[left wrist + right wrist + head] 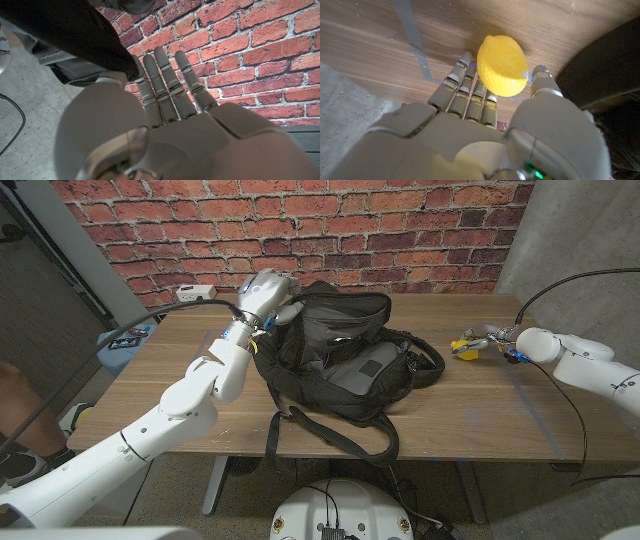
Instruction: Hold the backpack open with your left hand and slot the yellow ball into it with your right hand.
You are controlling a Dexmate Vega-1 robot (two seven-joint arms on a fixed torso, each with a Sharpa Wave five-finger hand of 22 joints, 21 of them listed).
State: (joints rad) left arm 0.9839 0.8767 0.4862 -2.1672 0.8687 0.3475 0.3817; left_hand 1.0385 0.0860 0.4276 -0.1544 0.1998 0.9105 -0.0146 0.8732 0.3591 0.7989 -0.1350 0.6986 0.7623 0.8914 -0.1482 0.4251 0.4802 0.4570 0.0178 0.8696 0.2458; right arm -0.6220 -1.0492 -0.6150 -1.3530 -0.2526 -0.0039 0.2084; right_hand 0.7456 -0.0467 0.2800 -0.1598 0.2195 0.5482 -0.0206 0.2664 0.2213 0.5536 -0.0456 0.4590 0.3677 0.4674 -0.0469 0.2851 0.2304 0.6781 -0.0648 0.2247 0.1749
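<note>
Head view: left hand (266, 292) grips the limp black backpack (345, 350) at its upper-left rim, center frame, while right hand (492, 338) holds the yellow ball (464, 347) mid-right over the table (480, 415); left wrist: fingers (165, 85) on fabric; right wrist: ball, smooth, prob light, pinched betw thumb & fingers (470, 87).

A wooden desk (480, 415) stands before a brick wall. On it lies a black backpack (345, 365), mouth open toward the wall, its straps (330, 435) trailing to the near edge. A strip of grey tape (525, 395) crosses the wood toward the right end.
</note>
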